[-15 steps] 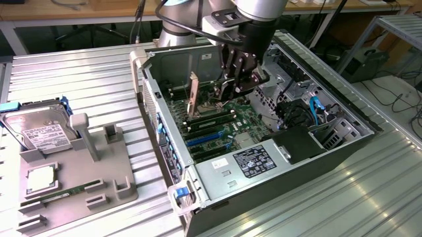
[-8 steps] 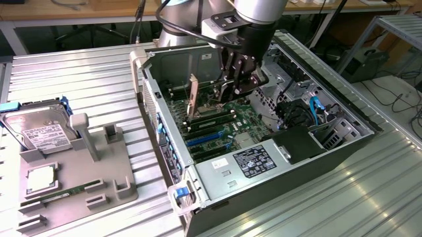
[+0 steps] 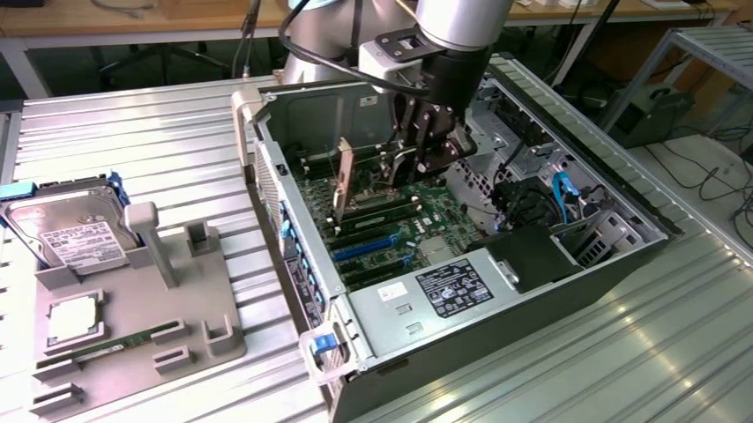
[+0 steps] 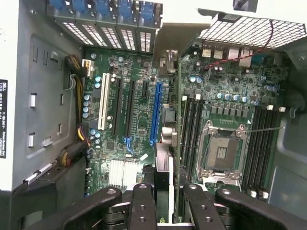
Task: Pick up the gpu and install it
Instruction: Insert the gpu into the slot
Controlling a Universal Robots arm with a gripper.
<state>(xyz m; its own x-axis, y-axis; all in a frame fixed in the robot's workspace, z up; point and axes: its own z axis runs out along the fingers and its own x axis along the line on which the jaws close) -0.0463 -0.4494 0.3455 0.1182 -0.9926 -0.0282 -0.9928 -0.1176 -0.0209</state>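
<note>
Tool grasping gpu edge-on inside PC case, w/ blue PCIe slot just beside, RAM slots on other side.

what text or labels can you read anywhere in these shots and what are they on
"DELL" reads sideways on the black label at the edge of the power supply in the wrist view; the lines under it are too small to read.
White label on the power supply: print too blurred to read.
White label on the hard drive: unreadable.
Motherboard markings: too small to read.
The hand holds the gpu; no text legible on it.
</note>
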